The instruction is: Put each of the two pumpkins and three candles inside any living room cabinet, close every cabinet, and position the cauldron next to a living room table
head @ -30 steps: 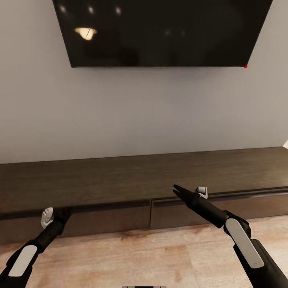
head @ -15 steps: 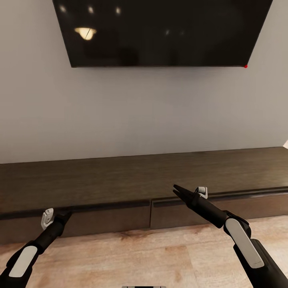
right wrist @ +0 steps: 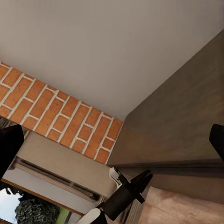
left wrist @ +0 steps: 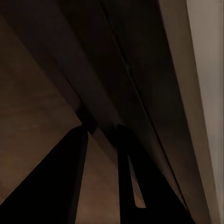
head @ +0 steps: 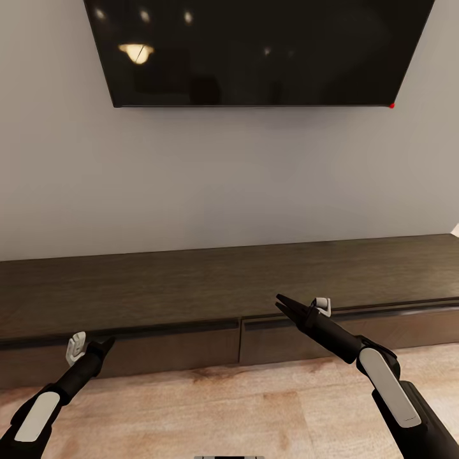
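The long, low dark brown cabinet [head: 191, 287] runs along the wall, and its flat fronts look closed. My left gripper [head: 107, 344] is at the top edge of the left front. In the left wrist view its fingers [left wrist: 70, 177] stand nearly together with a narrow slit, tips at the dark groove under the cabinet top [left wrist: 140, 70]. My right gripper [head: 280, 303] hovers over the front edge of the cabinet top [right wrist: 186, 116], open and empty. The pumpkins, candles, cauldron and table are out of view.
A big black TV [head: 255, 51] hangs on the grey wall above the cabinet. Wood floor [head: 223, 408] lies in front of it. The right wrist view takes in a red brick wall [right wrist: 56, 112], a pale ledge [right wrist: 60, 163] and my left arm [right wrist: 126, 196].
My left gripper has dropped slightly and drawn a little back along the left cabinet front. The right arm and the cabinet fronts have not moved.
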You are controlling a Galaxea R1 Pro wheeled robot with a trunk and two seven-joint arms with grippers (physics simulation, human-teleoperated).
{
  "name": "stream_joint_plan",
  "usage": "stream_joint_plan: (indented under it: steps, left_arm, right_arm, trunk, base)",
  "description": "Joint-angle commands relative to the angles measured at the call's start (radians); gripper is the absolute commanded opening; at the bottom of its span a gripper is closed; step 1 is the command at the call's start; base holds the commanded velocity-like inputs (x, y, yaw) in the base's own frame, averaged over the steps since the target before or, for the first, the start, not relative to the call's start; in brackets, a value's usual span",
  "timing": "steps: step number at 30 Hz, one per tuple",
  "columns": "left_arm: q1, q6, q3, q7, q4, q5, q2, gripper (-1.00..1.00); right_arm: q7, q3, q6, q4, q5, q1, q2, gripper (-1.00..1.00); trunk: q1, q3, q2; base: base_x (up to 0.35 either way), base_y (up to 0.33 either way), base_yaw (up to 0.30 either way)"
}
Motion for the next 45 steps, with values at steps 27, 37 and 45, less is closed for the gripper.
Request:
stream_joint_plan:
  steps: [27, 37, 45]
  left_arm:
    - [-0.001, 0.014, 0.002, -0.007, -0.009, 0.026, 0.0, -1.0]
    - [-0.001, 0.014, 0.001, -0.007, -0.009, 0.026, -0.001, -1.0]
    - [-0.001, 0.014, 0.001, -0.007, -0.009, 0.026, -0.001, -1.0]
  right_arm:
    - [-0.001, 0.001, 0.006, 0.0, -0.008, -0.001, -0.001, 1.0]
    - [-0.001, 0.001, 0.006, 0.0, -0.008, -0.001, -0.002, 1.0]
    - [-0.001, 0.001, 0.006, 0.0, -0.008, -0.001, -0.002, 1.0]
  trunk:
    - [0.0, -0.001, 0.0]
    - [0.0, -0.001, 0.0]
    - [0.0, -0.001, 0.0]
  base:
    - [-0.045, 0.0, 0.0]
    - [-0.036, 0.0, 0.0]
    - [-0.037, 0.0, 0.0]
